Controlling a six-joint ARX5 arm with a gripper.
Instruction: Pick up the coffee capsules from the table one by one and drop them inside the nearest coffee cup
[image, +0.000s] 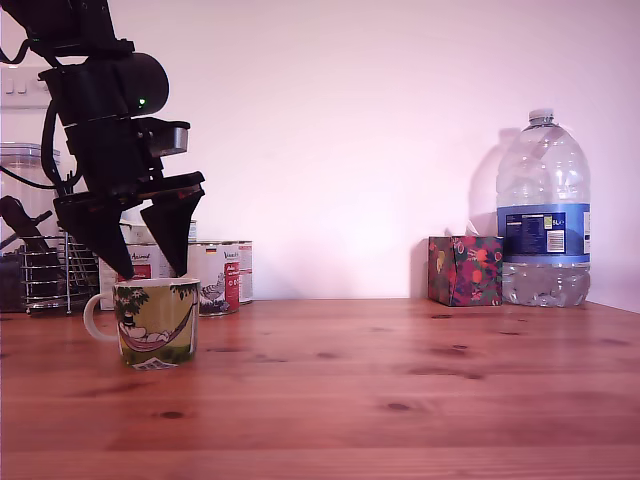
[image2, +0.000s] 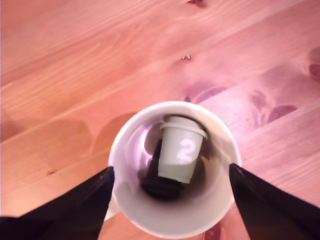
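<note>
Plain pale wall behind the wooden desk (image: 400, 390), w/ tins, a tissue box (image: 465, 270) and a water bottle (image: 543, 215) at the back. I've got the end effector (image: 150, 268) hanging directly over the coffee cup (image: 155, 322), fingers spread wide and empty. I'd guess that's for the drop. One capsule (image2: 181, 149) w/ a "2" on it lies inside the cup, leaning, long axis tilted, lid end up toward the rim.

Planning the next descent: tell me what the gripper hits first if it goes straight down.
Probably the coffee cup: the open gripper straddles its rim, so its fingertips may catch there. Between them lies the capsule marked 2.
</note>
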